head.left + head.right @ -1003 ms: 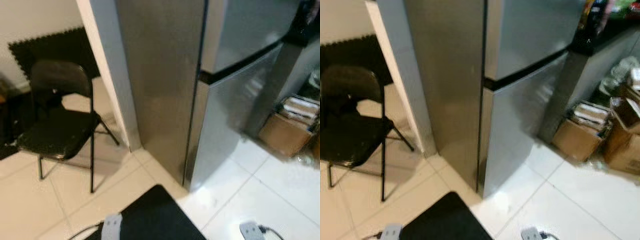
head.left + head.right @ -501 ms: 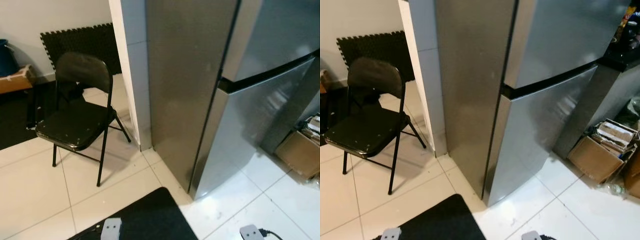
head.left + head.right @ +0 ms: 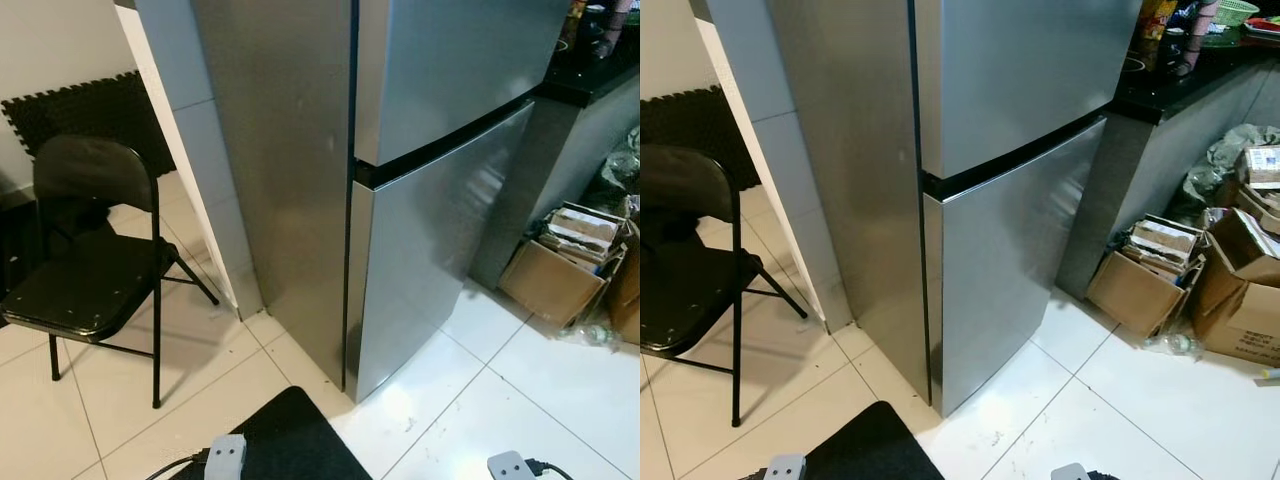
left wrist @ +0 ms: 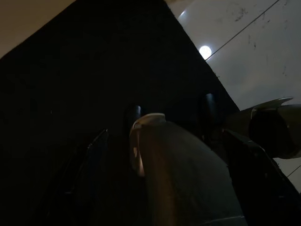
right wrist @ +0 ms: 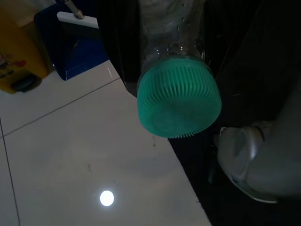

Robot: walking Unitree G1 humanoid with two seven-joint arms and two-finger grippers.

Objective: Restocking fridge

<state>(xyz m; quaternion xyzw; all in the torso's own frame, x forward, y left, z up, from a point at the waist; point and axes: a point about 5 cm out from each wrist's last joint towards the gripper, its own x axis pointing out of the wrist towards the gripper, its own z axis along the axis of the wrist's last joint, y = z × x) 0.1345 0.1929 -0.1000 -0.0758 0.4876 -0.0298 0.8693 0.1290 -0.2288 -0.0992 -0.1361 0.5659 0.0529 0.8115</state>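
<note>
The steel fridge [image 3: 400, 150] stands in front of me with its upper and lower doors both shut, a black gap between them. In the right wrist view my right gripper [image 5: 178, 61] is shut on a clear plastic bottle [image 5: 171, 28] with a ribbed green cap [image 5: 178, 101], hanging over the white floor. The left wrist view is very dark. There my left gripper [image 4: 171, 108] holds a pale grey rounded container [image 4: 174, 174] between its black fingers, against my dark body.
A black folding chair [image 3: 85, 270] stands to the left of the fridge by a tiled pillar [image 3: 200, 170]. On the right, a dark counter [image 3: 1200, 70] has open cardboard boxes [image 3: 1150, 275] at its foot. White tiled floor [image 3: 1120, 410] lies before the fridge.
The camera has swung to the right, so the chair slid left and the counter and boxes came in. The fridge doors stay shut. Both arms hang as before.
</note>
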